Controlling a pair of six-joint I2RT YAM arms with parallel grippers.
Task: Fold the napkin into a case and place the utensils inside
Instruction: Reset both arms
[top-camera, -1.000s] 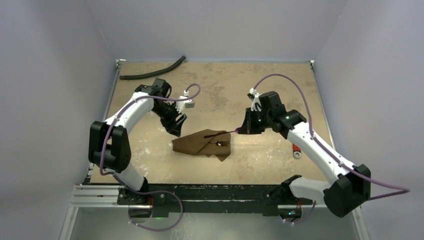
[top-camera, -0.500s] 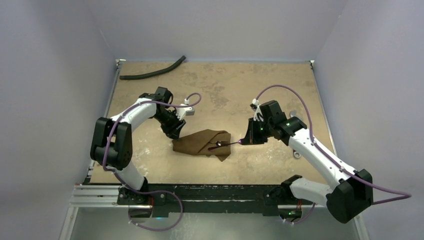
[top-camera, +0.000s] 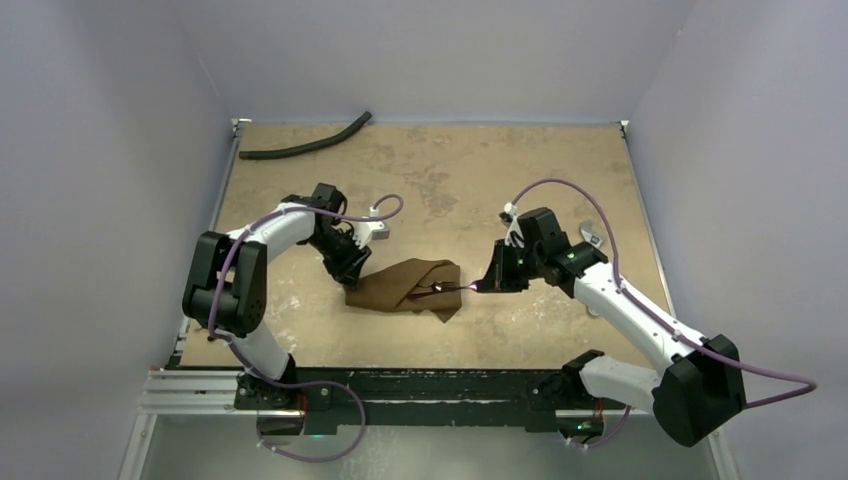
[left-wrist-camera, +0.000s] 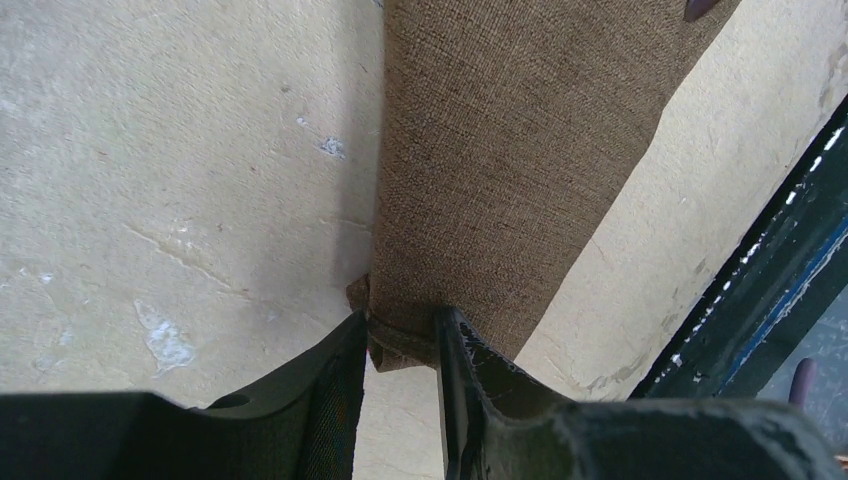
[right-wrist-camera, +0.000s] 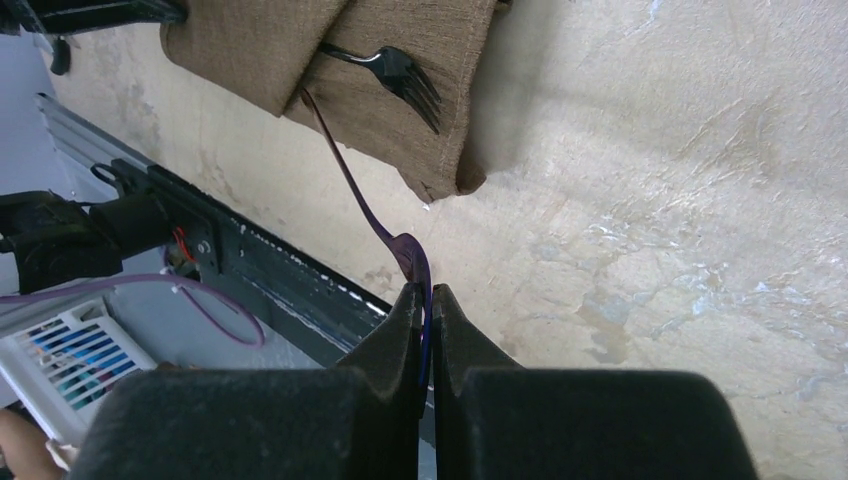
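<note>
We hold our left end effector (left-wrist-camera: 400, 330) open at the napkin corner; our right end effector (right-wrist-camera: 424, 295), clenched on a purple utensil (right-wrist-camera: 342, 162), must next slide it deeper inside.

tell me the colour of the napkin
The napkin is plain brown, best seen in the left wrist view.

No text, label, brand, number or sign can be read in any view. Low and to the left of the right gripper (right-wrist-camera: 425, 297), a white slatted piece (right-wrist-camera: 78, 362) shows blue stripes, too blurred to make out as writing.
</note>
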